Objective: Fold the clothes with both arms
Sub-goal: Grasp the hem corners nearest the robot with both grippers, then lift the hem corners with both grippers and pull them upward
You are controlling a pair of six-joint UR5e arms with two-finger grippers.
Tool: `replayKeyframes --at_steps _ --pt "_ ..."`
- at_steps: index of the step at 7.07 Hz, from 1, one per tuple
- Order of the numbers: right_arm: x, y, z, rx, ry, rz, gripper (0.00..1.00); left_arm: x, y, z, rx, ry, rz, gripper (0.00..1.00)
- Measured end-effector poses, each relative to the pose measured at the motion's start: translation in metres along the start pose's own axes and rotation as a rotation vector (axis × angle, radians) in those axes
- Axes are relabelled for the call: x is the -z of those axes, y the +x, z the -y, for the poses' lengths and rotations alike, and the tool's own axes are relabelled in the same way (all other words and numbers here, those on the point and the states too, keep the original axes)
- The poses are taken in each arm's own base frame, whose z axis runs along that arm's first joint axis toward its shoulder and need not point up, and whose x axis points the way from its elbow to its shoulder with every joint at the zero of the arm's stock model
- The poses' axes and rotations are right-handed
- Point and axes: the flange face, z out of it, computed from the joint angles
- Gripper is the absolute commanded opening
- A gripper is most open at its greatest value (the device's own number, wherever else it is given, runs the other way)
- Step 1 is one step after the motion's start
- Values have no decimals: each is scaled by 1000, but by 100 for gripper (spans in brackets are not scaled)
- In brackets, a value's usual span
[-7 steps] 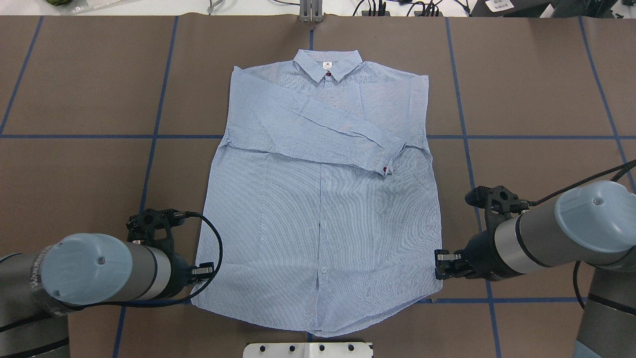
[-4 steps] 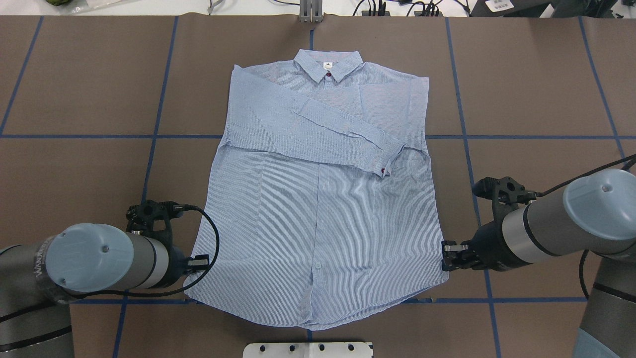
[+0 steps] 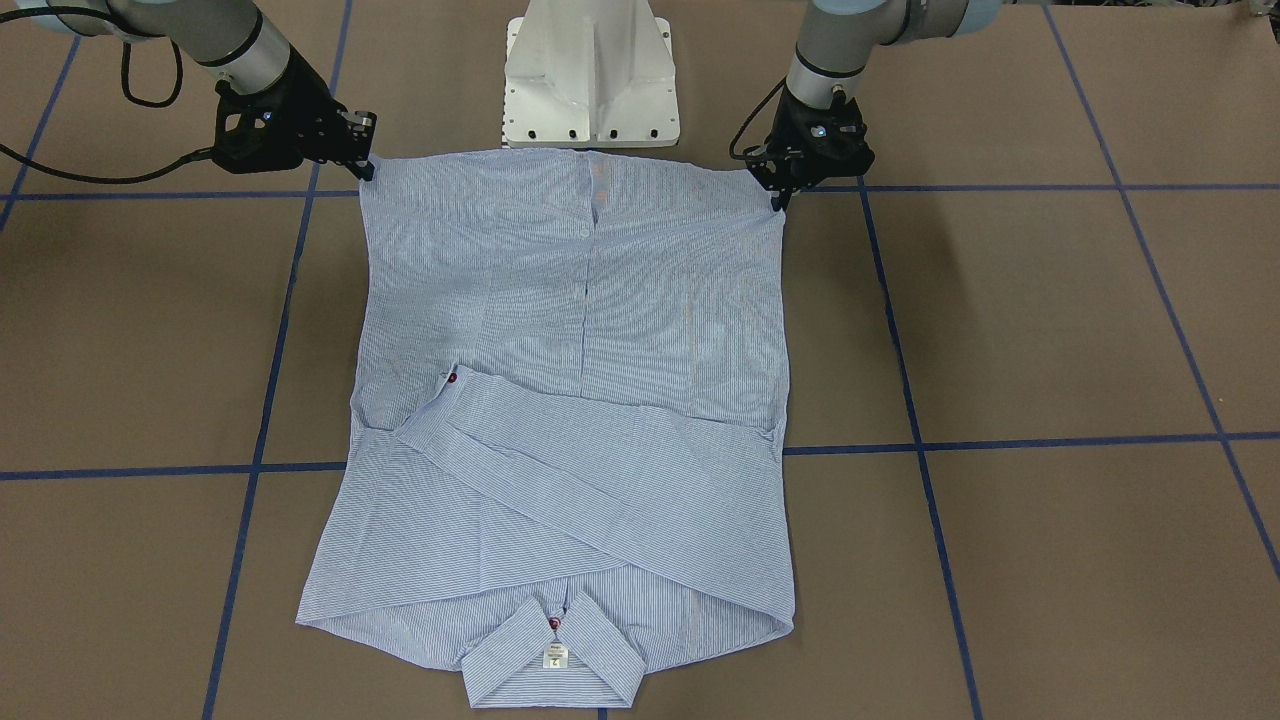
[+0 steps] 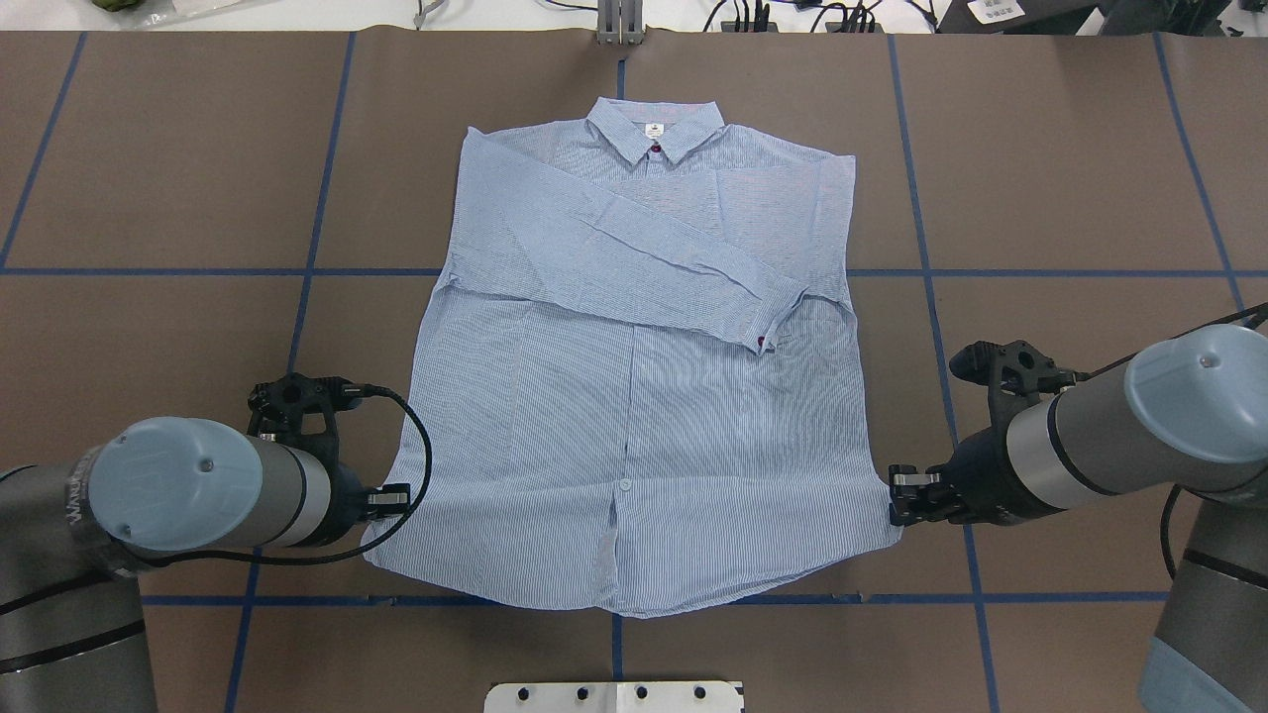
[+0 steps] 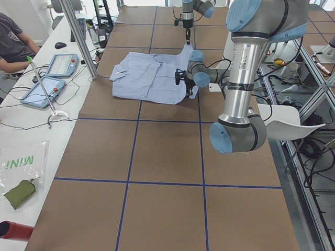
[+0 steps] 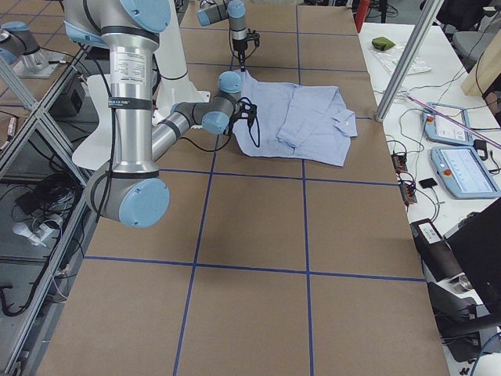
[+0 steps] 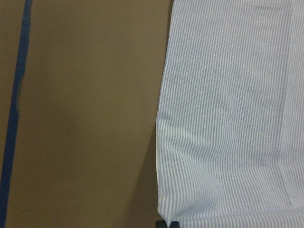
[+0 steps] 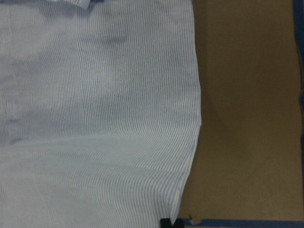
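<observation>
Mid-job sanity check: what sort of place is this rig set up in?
Most likely a robotics lab workcell: a brown table taped into a blue grid, a teach pendant on the side bench, and a person at that bench.

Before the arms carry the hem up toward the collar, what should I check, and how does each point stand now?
1. Hem corner of the shirt held in the left gripper: ok, the corner ends at its fingertips in the wrist view.
2. Other hem corner held in the right gripper: ok.
3. Sleeves folded in over the chest: ok, the cuff lies on the front.
4. Collar flat at the far end: ok.
5. Both corners lifted to equal height: cannot tell.
</observation>
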Motion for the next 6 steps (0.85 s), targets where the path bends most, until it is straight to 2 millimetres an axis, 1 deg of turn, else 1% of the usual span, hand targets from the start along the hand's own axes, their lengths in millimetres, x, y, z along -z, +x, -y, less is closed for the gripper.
replayKeyframes --at_steps 1,3,6 --pt "-1 2 3 1 3 -3 0 2 -1 4 -12 2 -4 0" --pt "4 4 11 9 2 3 0 5 -1 8 -20 -9 -18 0" --pt "23 6 24 5 -8 31 0 15 9 6 -35 -38 -97 0"
